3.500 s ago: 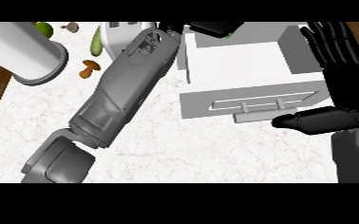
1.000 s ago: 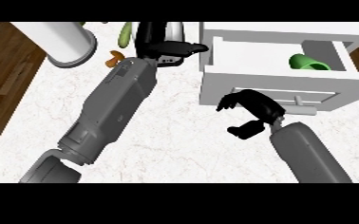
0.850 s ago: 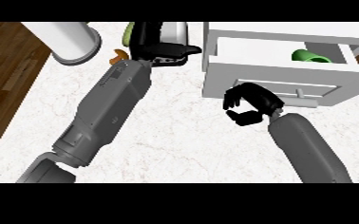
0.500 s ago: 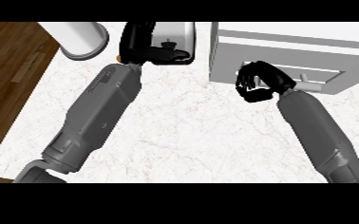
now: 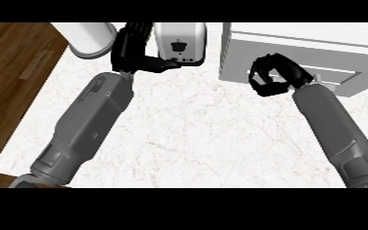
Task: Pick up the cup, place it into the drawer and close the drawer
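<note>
Curling empty against the drawer (image 5: 302, 53) front, right hand (image 5: 271, 75) fingers (cup hidden); left hand (image 5: 137, 48) open.

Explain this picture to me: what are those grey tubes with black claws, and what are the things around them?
You are looking steeply down from the robot's head at a white marbled counter. The grey tubes are its forearms, ending in black hands. The left hand is at a white toaster, thumb against its front. The right hand, fingers curled and holding nothing, is at the front of a white drawer unit, whose drawer looks closed. A white cylinder stands at the upper left, and a wooden floor shows beside the counter. No cup is visible.
</note>
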Motion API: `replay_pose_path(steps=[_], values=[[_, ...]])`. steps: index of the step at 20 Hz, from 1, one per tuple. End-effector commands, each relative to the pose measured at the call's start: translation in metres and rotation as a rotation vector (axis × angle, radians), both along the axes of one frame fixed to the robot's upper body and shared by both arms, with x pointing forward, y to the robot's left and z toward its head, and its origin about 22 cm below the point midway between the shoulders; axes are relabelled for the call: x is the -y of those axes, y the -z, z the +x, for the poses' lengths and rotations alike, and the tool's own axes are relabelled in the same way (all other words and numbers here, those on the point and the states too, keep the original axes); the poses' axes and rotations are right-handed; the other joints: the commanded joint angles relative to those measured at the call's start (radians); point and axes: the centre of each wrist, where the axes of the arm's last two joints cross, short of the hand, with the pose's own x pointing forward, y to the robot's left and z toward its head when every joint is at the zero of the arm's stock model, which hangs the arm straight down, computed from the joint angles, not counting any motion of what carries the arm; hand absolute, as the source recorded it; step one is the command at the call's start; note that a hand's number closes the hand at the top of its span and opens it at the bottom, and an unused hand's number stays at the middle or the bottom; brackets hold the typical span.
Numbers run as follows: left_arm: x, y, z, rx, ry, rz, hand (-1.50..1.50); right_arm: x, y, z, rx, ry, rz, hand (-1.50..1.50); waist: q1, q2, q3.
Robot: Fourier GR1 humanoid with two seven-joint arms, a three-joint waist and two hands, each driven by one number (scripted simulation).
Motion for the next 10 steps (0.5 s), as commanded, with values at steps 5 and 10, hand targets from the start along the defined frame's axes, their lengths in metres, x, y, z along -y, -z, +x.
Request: replay_pose_path(steps=[5,10], values=[[-0.017,0.001,-0.003,0.007,0.032,0.009,-1.5,0.035,-0.084,0.03,0.169,0.173,0.023,1.5,0.049,0.025,-0.005],[-0.013,0.01,-0.008,-0.006,0.054,-0.009,-1.5,0.044,-0.092,0.028,0.161,0.158,0.046,1.5,0.062,0.028,-0.006]])
